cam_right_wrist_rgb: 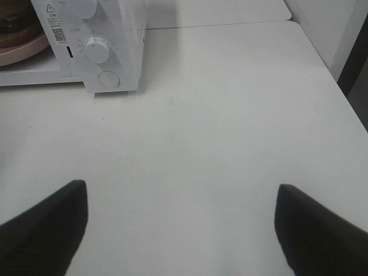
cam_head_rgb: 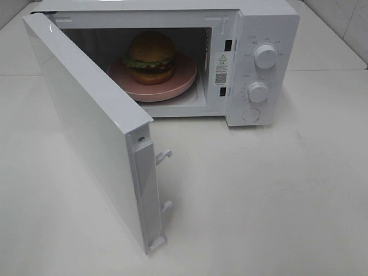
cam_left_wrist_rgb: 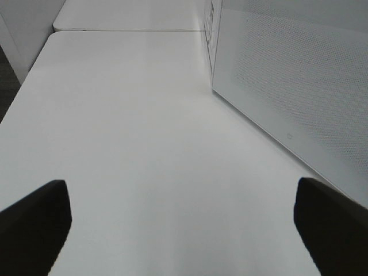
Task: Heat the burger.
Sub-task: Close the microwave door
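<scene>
Of the robot, only fingertips show. The left hand (cam_left_wrist_rgb: 183,230) has two matte black fingers (cam_left_wrist_rgb: 34,224), broad and blunt with rounded corners and no visible markings. The right hand (cam_right_wrist_rgb: 181,227) has matching plain black fingers (cam_right_wrist_rgb: 46,224).

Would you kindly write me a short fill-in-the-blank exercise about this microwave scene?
The burger sits on a ___ plate inside the microwave.
The microwave's door stands ___.
Its panel carries ___ knobs above a round button.
The left gripper and the right gripper, jaws apart, hold ___.
Missing words: pink; open; two; nothing.
</scene>
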{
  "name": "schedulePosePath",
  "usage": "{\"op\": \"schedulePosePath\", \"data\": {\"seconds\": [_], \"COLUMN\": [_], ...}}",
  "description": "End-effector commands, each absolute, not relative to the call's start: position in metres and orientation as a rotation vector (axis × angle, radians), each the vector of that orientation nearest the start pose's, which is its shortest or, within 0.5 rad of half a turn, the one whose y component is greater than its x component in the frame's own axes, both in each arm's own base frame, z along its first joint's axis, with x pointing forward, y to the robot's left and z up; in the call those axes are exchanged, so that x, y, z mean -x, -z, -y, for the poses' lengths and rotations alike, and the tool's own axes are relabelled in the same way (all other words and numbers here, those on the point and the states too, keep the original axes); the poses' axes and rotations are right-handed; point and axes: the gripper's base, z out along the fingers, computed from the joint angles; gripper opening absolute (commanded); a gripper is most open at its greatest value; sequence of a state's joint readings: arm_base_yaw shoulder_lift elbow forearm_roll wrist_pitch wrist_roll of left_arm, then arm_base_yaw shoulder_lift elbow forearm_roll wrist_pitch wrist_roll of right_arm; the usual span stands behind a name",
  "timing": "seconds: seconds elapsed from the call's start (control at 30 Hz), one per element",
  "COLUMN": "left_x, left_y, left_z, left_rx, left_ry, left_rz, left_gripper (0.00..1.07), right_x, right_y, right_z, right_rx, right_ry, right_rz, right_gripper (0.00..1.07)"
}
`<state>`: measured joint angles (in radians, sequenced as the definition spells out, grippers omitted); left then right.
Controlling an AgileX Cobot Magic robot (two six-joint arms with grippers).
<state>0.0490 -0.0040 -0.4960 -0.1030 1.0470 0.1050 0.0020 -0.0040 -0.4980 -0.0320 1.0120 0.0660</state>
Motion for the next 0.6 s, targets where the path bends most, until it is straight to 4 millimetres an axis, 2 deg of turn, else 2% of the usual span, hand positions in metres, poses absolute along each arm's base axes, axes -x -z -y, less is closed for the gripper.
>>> {"op": "schedulePosePath", "data": {"seconds": [0.03,0.6], "left_x": [0.0075,0.0075], "left_y": [-0.2785,-0.2785], "left_z": [0.0088,0.0088], "left_rx": [-0.051,-0.051], "left_ry": [0.029,0.029], "left_rz": [-1.99,-1.99], "left_gripper": [1.01,1.01], "right_x": [0.0074,0.0074], "right_y": [-0.281,-0.281], "right_z": [0.0026,0.0026], "right_rx": [-0.07,-0.07], "right_ry": [-0.004,-0.004], "right_rz": [-1.957,-1.957], "right_gripper": [0.91,0.84]}}
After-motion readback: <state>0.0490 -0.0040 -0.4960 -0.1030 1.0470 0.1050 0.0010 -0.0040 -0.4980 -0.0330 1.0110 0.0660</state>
